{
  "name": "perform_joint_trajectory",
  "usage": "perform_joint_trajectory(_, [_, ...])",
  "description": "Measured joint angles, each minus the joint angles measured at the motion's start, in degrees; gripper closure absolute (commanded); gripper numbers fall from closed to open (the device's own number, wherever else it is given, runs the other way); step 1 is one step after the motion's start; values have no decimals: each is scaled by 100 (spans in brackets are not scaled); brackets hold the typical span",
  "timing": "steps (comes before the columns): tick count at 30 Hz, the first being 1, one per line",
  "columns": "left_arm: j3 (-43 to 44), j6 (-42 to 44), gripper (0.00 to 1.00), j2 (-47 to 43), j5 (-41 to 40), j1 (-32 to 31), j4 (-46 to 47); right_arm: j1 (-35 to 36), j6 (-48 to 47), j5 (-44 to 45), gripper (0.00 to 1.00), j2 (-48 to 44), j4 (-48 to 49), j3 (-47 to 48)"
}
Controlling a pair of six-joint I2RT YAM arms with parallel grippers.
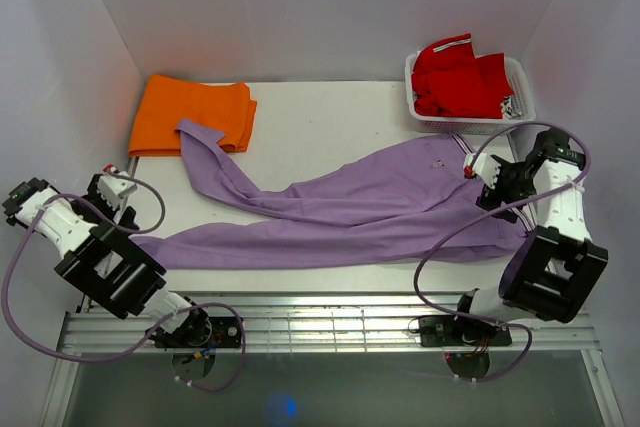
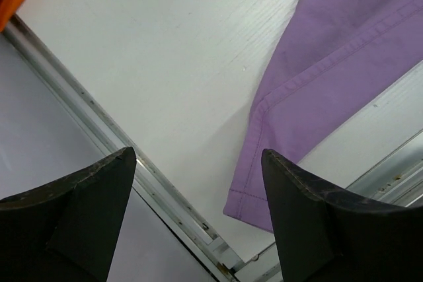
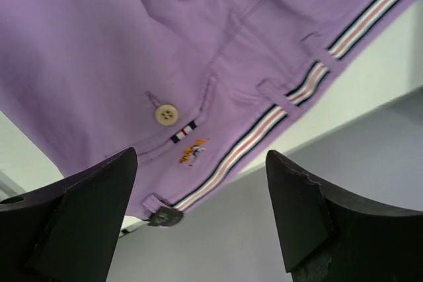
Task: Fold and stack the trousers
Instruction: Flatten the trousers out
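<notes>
The trousers (image 1: 380, 202) lie spread across the tabletop (image 1: 320, 117), waistband at its right edge. The left hand (image 2: 197, 156) hangs released by a leg hem, the right hand (image 3: 199, 156) released over the waistband.

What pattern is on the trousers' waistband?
The trousers have a waistband striped white, dark and reddish; clearest in the right wrist view.
</notes>
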Motion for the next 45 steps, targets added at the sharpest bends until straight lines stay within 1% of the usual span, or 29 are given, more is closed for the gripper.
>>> perform_joint_trajectory(2, [254, -361, 13, 278, -240, -181, -22, 0, 138, 127, 16, 264, -76, 0])
perform_joint_trajectory(5, [435, -726, 13, 643, -664, -280, 83, 0, 254, 278, 16, 352, -201, 0])
perform_joint_trajectory(6, [413, -787, 13, 702, -820, -306, 83, 0, 282, 337, 16, 356, -232, 0])
perform_joint_trajectory(9, [179, -903, 13, 715, -1213, -391, 59, -4, 407, 562, 20, 549, -258, 4])
perform_joint_trajectory(14, [-42, -1279, 13, 719, -1510, -756, 9, -39, 702, 800, 22, 1231, -245, 7])
perform_joint_trajectory(16, [-42, -1440, 16, 758, -1617, -920, 13, -39, 767, 846, 23, 1331, -243, 2])
perform_joint_trajectory(18, [-44, -1587, 22, 876, -1764, -1054, 9, -39, 828, 901, 23, 1329, -225, -9])
perform_joint_trajectory(19, [-44, -1655, 33, 979, -1845, -1097, 2, -39, 846, 925, 25, 1327, -210, -9])
perform_joint_trajectory(21, [-42, -1812, 49, 1250, -2026, -1130, 4, -39, 868, 946, 27, 1327, -155, -44])
perform_joint_trajectory(22, [-35, -1843, 60, 1364, -2096, -1130, 2, -37, 874, 955, 30, 1327, -151, -55])
perform_joint_trajectory(23, [-35, -1917, 65, 1504, -2175, -1134, 15, -39, 876, 957, 31, 1329, -125, -76])
perform_joint_trajectory(25, [-9, -1976, 79, 1709, -2328, -1147, 15, -39, 901, 977, 35, 1329, -81, -120])
perform_joint_trajectory(26, [44, -1980, 93, 1786, -2391, -1156, 2, -39, 903, 1001, 37, 1333, -63, -153])
perform_joint_trajectory(27, [122, -2004, 100, 1840, -2426, -1169, -7, -39, 920, 1045, 39, 1344, -48, -188])
perform_joint_trajectory(28, [269, -2013, 100, 1886, -2459, -1189, -33, -39, 935, 1088, 42, 1362, -9, -234])
perform_joint_trajectory(30, [817, -2044, 100, 2028, -2413, -1270, -151, -39, 955, 1185, 44, 1429, 61, -317])
perform_joint_trajectory(31, [1202, -2081, 100, 2122, -2282, -1314, -188, -37, 973, 1237, 46, 1469, 90, -358])
perform_joint_trajectory(33, [2321, -2164, 100, 2426, -1930, -1403, -317, -39, 999, 1279, 47, 1534, 105, -437])
perform_joint_trajectory(35, [3265, -2135, 100, 2586, -1517, -1515, -133, -37, 1001, 1344, 49, 1556, 136, -520])
perform_joint_trajectory(37, [3722, -1934, 100, 2529, -1182, -1578, 28, -39, 1001, 1405, 51, 1556, 177, -586])
perform_joint_trajectory(38, [3729, -1768, 100, 2387, -1036, -1587, 138, -39, 999, 1429, 52, 1556, 205, -612])
perform_joint_trajectory(40, [3215, -1314, 100, 1880, -929, -1572, 275, -39, 990, 1453, 56, 1547, 225, -643])
perform_joint_trajectory(42, [2293, -699, 100, 1189, -964, -1506, 295, -39, 951, 1471, 60, 1506, 236, -682])
perform_joint_trajectory(43, [1668, -407, 100, 776, -979, -1432, 354, -42, 918, 1478, 62, 1462, 236, -713])
perform_joint_trajectory(45, [474, 20, 100, 76, -1117, -1154, 223, -44, 804, 1493, 63, 1314, 234, -785])
